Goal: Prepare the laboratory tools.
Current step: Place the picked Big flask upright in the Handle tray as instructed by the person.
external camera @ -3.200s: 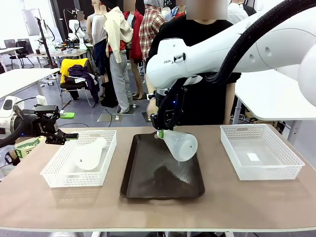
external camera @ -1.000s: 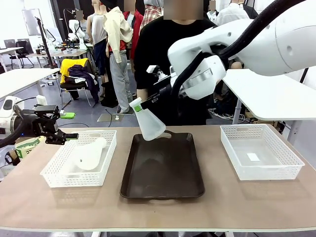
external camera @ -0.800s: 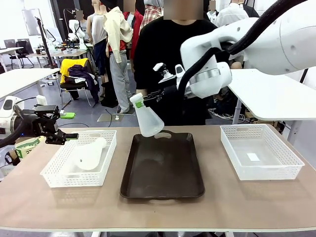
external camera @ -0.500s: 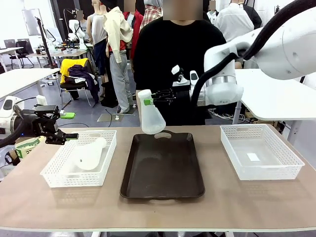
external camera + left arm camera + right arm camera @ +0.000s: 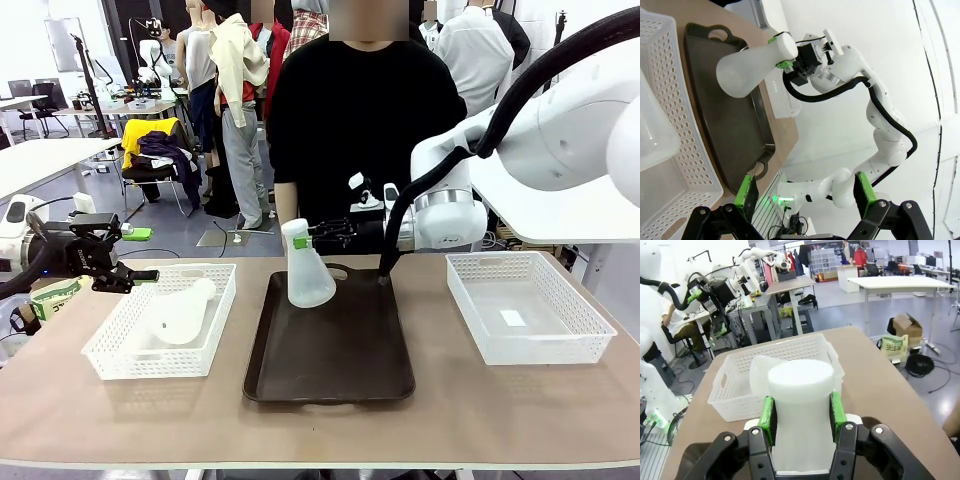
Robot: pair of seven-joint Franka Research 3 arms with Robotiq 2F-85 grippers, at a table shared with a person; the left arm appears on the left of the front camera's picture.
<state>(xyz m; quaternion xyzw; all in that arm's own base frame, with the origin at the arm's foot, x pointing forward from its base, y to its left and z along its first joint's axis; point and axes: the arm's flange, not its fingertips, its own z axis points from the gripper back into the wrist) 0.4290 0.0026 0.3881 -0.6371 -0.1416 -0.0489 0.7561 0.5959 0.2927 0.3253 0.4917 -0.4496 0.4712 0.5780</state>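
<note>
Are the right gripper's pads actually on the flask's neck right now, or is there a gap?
Touching. The right wrist view shows the right gripper's green pads pressed against both sides of the flask's neck, with no gap on either side.

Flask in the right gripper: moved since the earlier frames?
Yes. The flask shifted left and toward the far end of the tray, from tilted over its middle to upright; the right gripper holds its neck.

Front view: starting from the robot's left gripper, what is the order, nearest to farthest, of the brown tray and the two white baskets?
1. Left basket, just beside the left gripper, at the table's left end.
2. Brown tray, in the middle.
3. Right basket, at the table's right end.
</note>
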